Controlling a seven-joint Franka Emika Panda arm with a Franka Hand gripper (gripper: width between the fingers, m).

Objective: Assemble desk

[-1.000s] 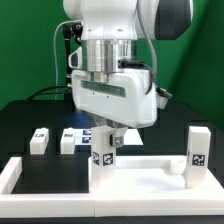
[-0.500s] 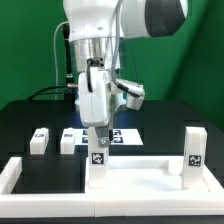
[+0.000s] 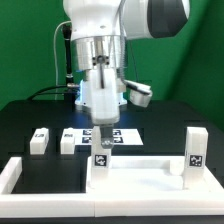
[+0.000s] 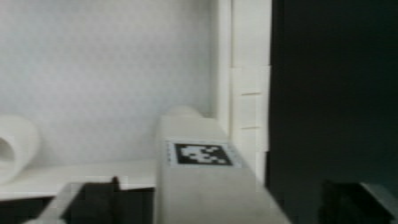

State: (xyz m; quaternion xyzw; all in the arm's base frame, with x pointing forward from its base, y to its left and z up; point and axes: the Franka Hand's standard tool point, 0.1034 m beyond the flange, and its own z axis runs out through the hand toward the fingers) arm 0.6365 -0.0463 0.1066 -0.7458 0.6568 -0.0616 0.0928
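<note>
The desk top [image 3: 140,177] lies flat at the front, a white tray with a raised rim. Two white tagged legs stand upright on it, one [image 3: 101,160] toward the exterior view's left and one [image 3: 198,155] at the right corner. My gripper [image 3: 101,134] hangs straight down over the left leg and is open. In the wrist view that leg [image 4: 205,160] rises between my dark fingers [image 4: 89,203], and a gap shows on each side. Two more legs [image 3: 40,140] [image 3: 68,141] lie loose on the black table.
The marker board [image 3: 122,137] lies flat behind the standing leg. A long low white border frame [image 3: 14,176] runs along the front and the exterior view's left. Green backdrop and cables are behind the arm.
The wrist has turned about its vertical axis over the left leg. The jaws, earlier closed on that leg, have spread apart. The leg stays upright on the desk top.
</note>
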